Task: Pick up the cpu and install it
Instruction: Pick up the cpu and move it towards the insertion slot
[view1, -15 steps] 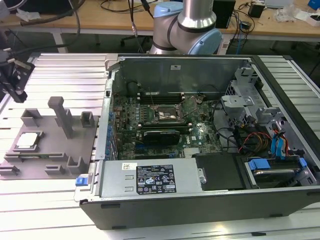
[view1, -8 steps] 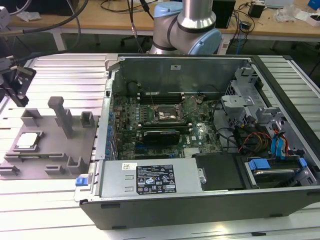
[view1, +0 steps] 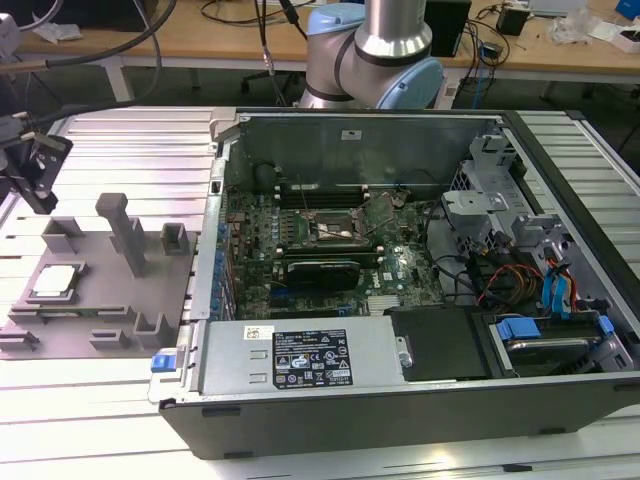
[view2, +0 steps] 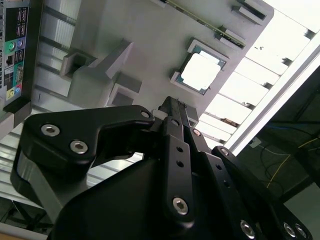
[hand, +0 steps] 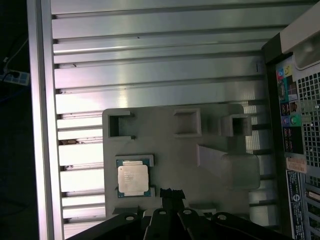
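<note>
The cpu (view1: 55, 283) is a small silver-topped square lying flat in a recess of the grey holder plate (view1: 110, 285) on the exterior view's left. It also appears in both wrist views, as the cpu (view2: 200, 72) and the cpu (hand: 133, 180). My black gripper (view1: 38, 190) hangs in the air above the plate's far left part, well clear of the chip. Its fingertips (hand: 171, 194) sit pressed together with nothing between them. The dark socket frame (view1: 335, 225) sits on the green motherboard inside the open computer case.
Grey posts and blocks (view1: 125, 232) rise from the holder plate near the chip. The open computer case (view1: 400, 300) takes up the middle and right, holding a long black card (view1: 320, 270), cables and drive bays. The ribbed aluminium table (view1: 90, 400) runs beneath everything.
</note>
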